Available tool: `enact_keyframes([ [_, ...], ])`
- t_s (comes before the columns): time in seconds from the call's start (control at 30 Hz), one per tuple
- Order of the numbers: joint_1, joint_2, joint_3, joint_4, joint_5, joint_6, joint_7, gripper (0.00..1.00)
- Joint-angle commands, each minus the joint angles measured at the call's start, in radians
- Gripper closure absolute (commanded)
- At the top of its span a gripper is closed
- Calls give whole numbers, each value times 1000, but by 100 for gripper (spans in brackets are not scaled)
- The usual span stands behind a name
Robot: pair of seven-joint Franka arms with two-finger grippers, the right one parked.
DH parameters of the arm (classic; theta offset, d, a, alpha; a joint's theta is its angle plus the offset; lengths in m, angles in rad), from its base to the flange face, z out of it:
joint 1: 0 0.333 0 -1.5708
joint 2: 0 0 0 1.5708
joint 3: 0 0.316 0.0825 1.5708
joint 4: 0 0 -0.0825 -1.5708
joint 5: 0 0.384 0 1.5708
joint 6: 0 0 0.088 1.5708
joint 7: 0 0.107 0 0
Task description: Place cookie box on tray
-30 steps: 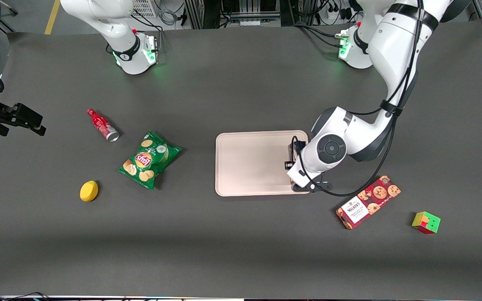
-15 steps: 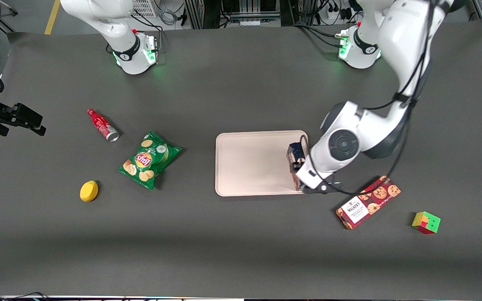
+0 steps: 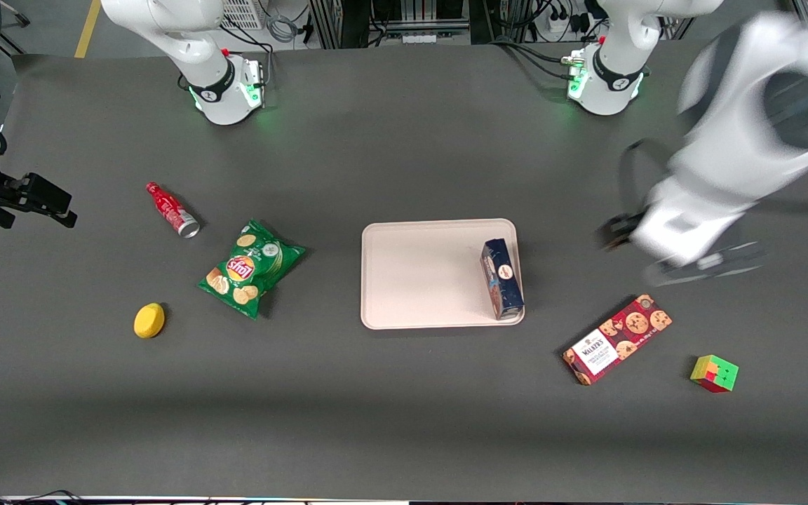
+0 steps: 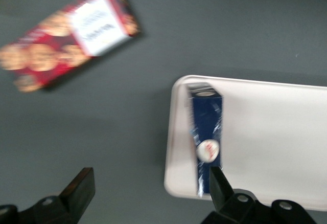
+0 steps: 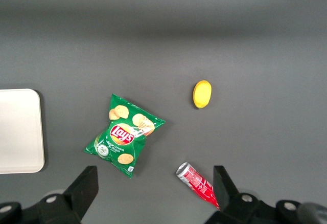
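1. Front view, nearest the camera: I read a multicoloured puzzle cube (image 3: 714,373) toward the working arm's end of the table (image 3: 404,421), with the red cookie box (image 3: 617,339) lying flat just beside it.
2. At the parked arm's end I read a yellow lemon (image 3: 149,320), a green Lay's chip bag (image 3: 251,268) and, farther from the camera, a red soda can (image 3: 172,210) on its side.
3. Mid-table, the tray (image 3: 418,273) lies flat. The navy cookie box (image 3: 502,278) stands on its long narrow side on the tray, against the rim at the working arm's end.
4. The left gripper (image 3: 656,252) hangs above bare table, toward the working arm's end, well apart from the tray and from the navy cookie box, farther from the camera than the red cookie box.
5. In the left wrist view I confirm the left gripper (image 4: 150,188) is released: its fingers (image 4: 82,185) stand wide apart with nothing between them. The navy cookie box (image 4: 206,137) rests on the tray (image 4: 276,137); the red cookie box (image 4: 69,35) lies apart on the table.
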Motion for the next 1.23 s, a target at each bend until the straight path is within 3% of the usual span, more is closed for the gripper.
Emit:
enact_keyframes([
  [0.0, 4, -100, 77, -58, -7, -60, 195, 0],
  [0.37, 13, -410, 121, -590, -9, 257, 269, 0],
  [1.2, 18, -411, 124, -572, -64, 247, 269, 0],
])
